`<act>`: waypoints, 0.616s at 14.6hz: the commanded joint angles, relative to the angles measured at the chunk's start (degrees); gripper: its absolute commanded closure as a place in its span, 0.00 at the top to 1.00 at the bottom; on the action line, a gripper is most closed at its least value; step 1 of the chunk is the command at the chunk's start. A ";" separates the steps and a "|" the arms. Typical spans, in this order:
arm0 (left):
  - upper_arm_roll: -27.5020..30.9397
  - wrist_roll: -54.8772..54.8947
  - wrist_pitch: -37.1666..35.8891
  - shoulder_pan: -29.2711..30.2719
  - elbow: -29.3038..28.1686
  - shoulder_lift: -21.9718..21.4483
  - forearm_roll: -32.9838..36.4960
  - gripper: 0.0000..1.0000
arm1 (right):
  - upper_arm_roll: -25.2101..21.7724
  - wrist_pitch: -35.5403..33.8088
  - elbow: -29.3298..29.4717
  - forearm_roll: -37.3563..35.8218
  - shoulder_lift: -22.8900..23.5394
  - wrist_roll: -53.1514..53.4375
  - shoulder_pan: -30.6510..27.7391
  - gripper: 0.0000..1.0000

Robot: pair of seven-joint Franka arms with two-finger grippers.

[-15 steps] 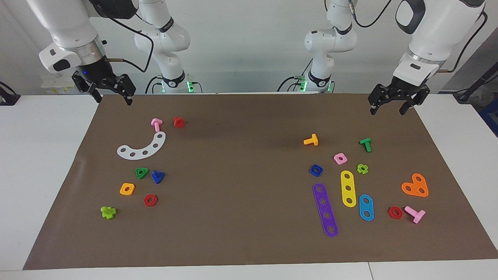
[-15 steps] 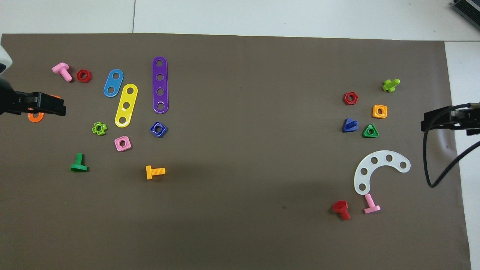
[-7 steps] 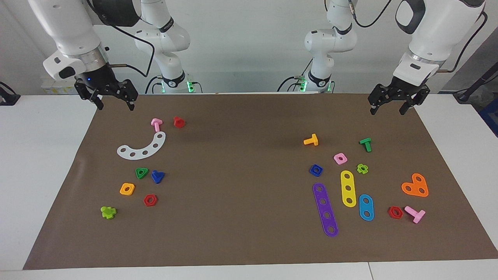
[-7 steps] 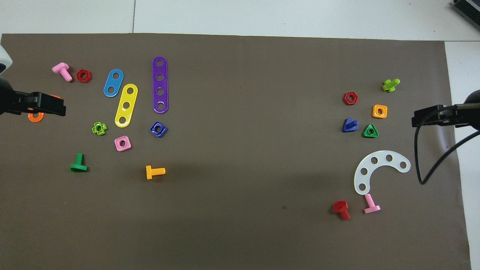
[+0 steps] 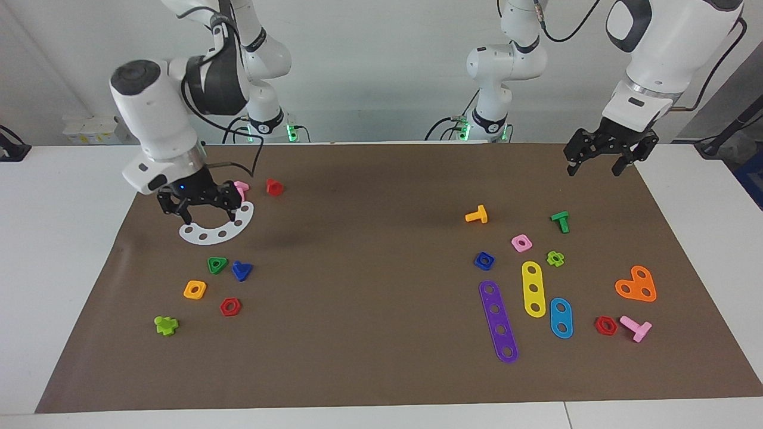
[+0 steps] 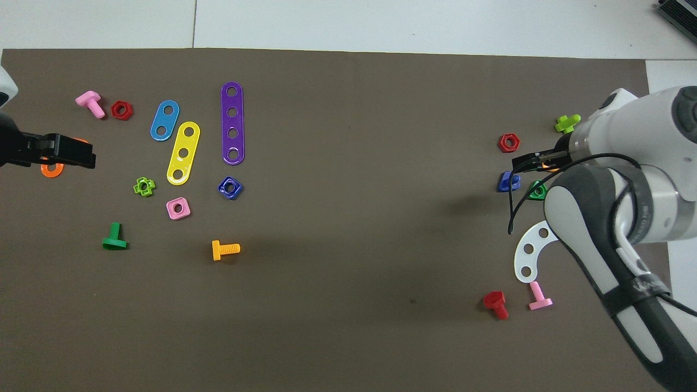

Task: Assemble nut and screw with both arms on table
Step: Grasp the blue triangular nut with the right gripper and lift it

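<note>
R gripper [image 5: 204,205], fingers apart, hangs over blue screw and orange square nut. Blue screw [image 5: 241,270] lies beside green triangular nut [image 5: 217,264]: centre on head, descend straight. L gripper [image 5: 603,156] waits, fingers apart; blue nut [image 5: 484,260] near purple strip [image 5: 498,320].

1. The surface [image 5: 381,381] is a white top overlaid with a large brown paper sheet [image 5: 369,298].
2. Toward the right arm's end lie a white curved strip [image 5: 208,232], a red bolt [image 5: 274,187], a pink bolt [image 5: 241,188], a green triangular nut [image 5: 217,264], the screw [image 5: 241,270], an orange square nut [image 5: 195,289], a red hex nut [image 5: 230,307] and a lime cross bolt [image 5: 166,325].
3. Toward the left arm's end lie the nut [image 5: 484,260], a pink square nut [image 5: 521,242], an orange bolt [image 5: 477,215], a green bolt [image 5: 560,221], a lime cross nut [image 5: 555,258], purple [image 5: 498,321], yellow [image 5: 533,288] and blue [image 5: 561,317] strips, an orange heart plate [image 5: 636,284], a second red hex nut [image 5: 605,325] and a second pink bolt [image 5: 636,328].
</note>
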 commanded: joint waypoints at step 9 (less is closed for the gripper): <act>-0.54 -0.59 0.66 0.76 -2.11 -1.78 0.43 1.00 | 0.27 17.44 -12.02 1.60 4.19 -6.66 -0.86 0.48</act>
